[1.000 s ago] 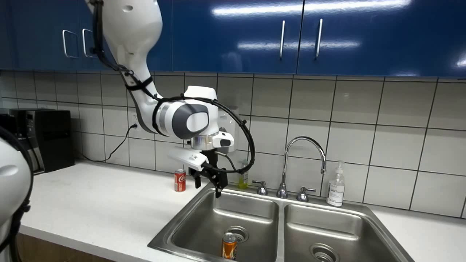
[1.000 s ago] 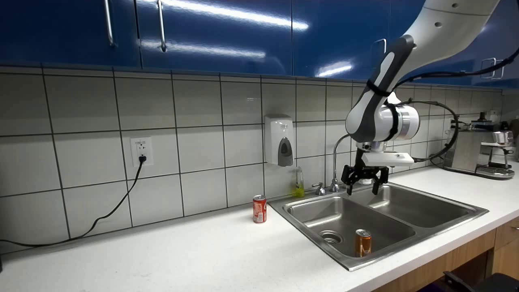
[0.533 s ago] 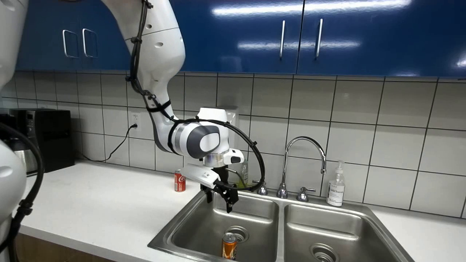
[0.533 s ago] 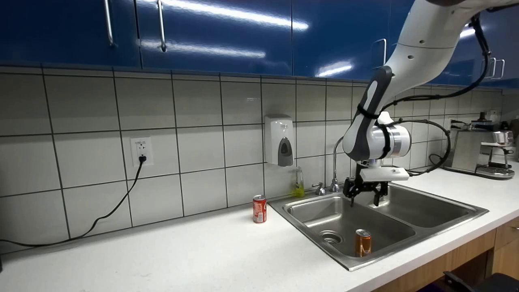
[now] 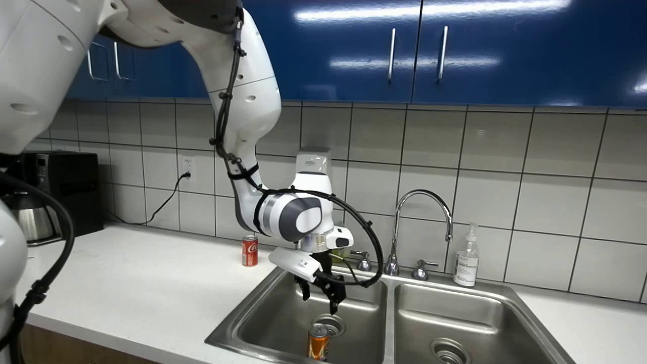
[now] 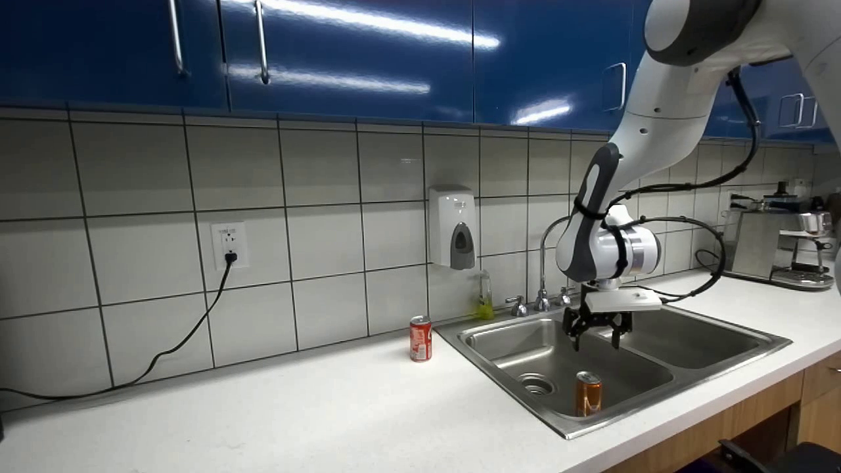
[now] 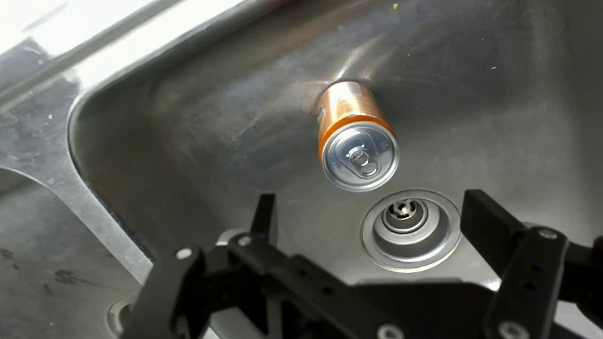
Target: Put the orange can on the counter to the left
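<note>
The orange can stands upright in a basin of the steel sink, near the drain; it also shows in an exterior view and, with its silvery top toward me, in the wrist view. My gripper is open with nothing between its fingers, above the sink basin and higher than the can. It also shows in an exterior view. In the wrist view the can lies beyond the open fingertips. The white counter runs beside the sink and shows in both exterior views.
A red can stands on the counter by the sink's back corner. The sink rim and divider edge the basin. A faucet, a soap bottle and a wall dispenser stand behind. A black machine is farther along.
My gripper has moved down and over the sink basin, closer to the orange can, staying open. Both cans have not moved.
</note>
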Available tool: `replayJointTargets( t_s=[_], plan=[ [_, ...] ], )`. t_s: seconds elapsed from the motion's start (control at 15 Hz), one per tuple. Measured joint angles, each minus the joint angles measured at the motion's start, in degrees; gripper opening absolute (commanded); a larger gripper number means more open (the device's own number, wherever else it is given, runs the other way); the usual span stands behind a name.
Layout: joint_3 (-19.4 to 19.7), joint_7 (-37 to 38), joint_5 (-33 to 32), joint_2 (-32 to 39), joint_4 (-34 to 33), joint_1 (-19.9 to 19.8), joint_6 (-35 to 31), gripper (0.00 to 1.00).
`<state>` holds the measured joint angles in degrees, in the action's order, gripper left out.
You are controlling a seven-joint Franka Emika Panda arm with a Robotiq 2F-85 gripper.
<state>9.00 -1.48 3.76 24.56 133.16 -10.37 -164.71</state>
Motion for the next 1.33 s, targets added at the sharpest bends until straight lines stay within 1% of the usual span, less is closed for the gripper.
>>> replayJointTargets(
  t_s=[0.6, 1.33],
  plan=[
    [-0.7, 0.0, 0.0, 8.7, -5.4, -1.1, 0.0, 1.0],
    [-2.0, 0.0, 0.0, 13.8, -8.3, -1.1, 0.0, 1.0]
  ],
)
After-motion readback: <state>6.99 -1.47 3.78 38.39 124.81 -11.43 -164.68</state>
